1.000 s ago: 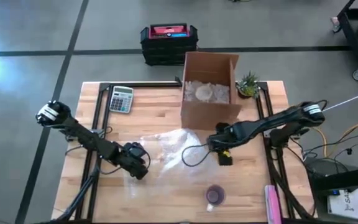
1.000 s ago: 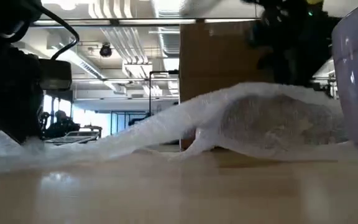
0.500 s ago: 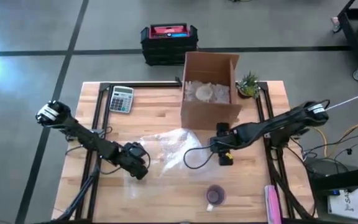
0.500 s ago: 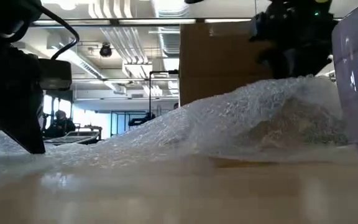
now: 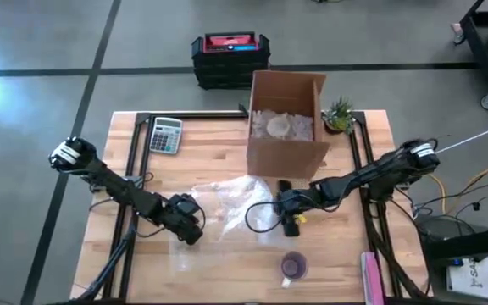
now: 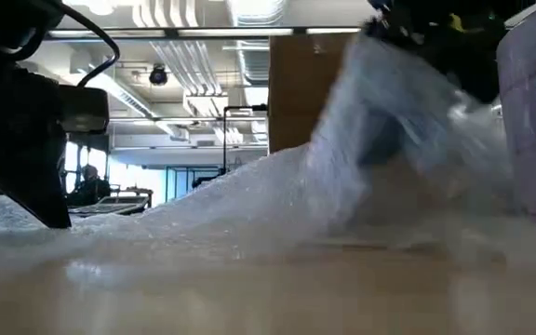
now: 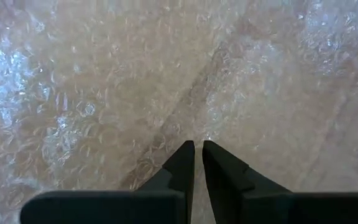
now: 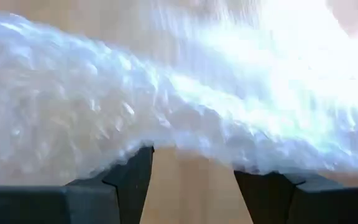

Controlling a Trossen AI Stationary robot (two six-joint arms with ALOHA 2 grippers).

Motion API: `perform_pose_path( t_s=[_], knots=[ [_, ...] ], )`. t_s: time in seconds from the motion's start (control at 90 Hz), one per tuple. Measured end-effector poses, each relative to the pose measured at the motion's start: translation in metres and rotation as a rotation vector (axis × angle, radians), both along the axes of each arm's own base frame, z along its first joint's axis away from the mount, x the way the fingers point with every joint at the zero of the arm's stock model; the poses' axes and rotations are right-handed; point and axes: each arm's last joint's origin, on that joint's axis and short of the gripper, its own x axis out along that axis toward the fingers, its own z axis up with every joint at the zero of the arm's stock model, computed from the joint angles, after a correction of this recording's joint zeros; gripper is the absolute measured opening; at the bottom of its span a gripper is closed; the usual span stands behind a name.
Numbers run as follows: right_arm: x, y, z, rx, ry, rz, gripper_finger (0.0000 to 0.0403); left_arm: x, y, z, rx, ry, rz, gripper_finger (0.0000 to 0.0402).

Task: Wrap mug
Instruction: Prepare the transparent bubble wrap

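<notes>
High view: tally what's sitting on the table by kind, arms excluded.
Mug: 1
Bubble wrap sheet: 1
Cardboard box: 1
Calculator: 1
Small plant: 1
Pink object at the front right edge: 1
Total: 6

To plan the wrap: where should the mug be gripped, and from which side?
By judgement, grip the mug at its rim, coming from above: it stands upright, mouth open, apart from the bubble wrap. Its handle is not clearly visible.
</notes>
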Motion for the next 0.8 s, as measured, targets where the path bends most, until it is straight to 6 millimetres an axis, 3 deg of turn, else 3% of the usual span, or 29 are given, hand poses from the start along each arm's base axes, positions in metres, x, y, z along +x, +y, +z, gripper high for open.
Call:
perform_pose_path(
  t_s=[0.144,0.344,0.444,0.7,0.8],
  knots=[
    [0.029,0.008,-0.006,0.044,-0.192,0.043,0.0199,0.0,0.0,0.0,-0.002,-0.002,0.0,0.002],
    [0.072,0.017,-0.052,0.023,-0.122,0.05,0.0199,0.001,0.0,0.0,-0.004,-0.006,0.0,0.002],
    [0.097,0.022,-0.06,0.02,-0.117,0.052,0.0199,0.001,0.0,0.0,-0.005,-0.008,0.0,0.002],
    [0.153,0.034,-0.045,-0.003,-0.17,0.069,0.0199,0.002,-0.001,0.001,-0.009,-0.019,-0.003,0.002],
    [0.169,0.036,-0.048,-0.003,-0.195,0.068,0.0199,0.002,-0.001,0.001,-0.011,-0.022,-0.003,0.002]
  ],
)
